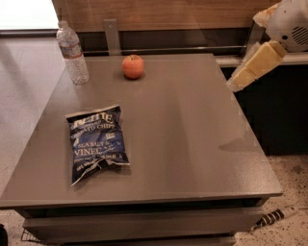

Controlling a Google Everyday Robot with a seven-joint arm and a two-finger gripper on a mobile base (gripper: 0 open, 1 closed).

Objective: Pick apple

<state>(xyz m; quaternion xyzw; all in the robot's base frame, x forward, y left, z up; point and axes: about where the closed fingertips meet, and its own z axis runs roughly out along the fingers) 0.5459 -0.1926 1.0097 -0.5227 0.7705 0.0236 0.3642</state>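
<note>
Hanging at the upper right of the frame, the gripper (253, 68) sits in the air just past the right edge of the table (192, 144), above the level of the tabletop and touching nothing. Its pale yellow tip slants down and to the left, toward the table. Whether it is set wide or narrow cannot be told from this view, and nothing is seen in its hold.

The apple (133, 66) rests on the tabletop at the upper middle of the frame, close to the back edge and just in front of the wooden panel (183, 14). It stands alone, with bare table all around it. A water bottle (72, 53) stands upright to its left, near but apart from it. A chip bag (97, 141) lies flat in the left middle of the frame, well apart from the apple and nearer the front edge.

The step in hand looks like the approach: the apple is untouched and the gripper is well apart from it, across the right half of the table. The next move would call for a sweep leftward and toward the back edge, then a descent over the apple with the tool set wide enough to take a round fruit. The apple could roll if nudged off-centre, and the bottle just beside it leaves less room on that side.
</note>
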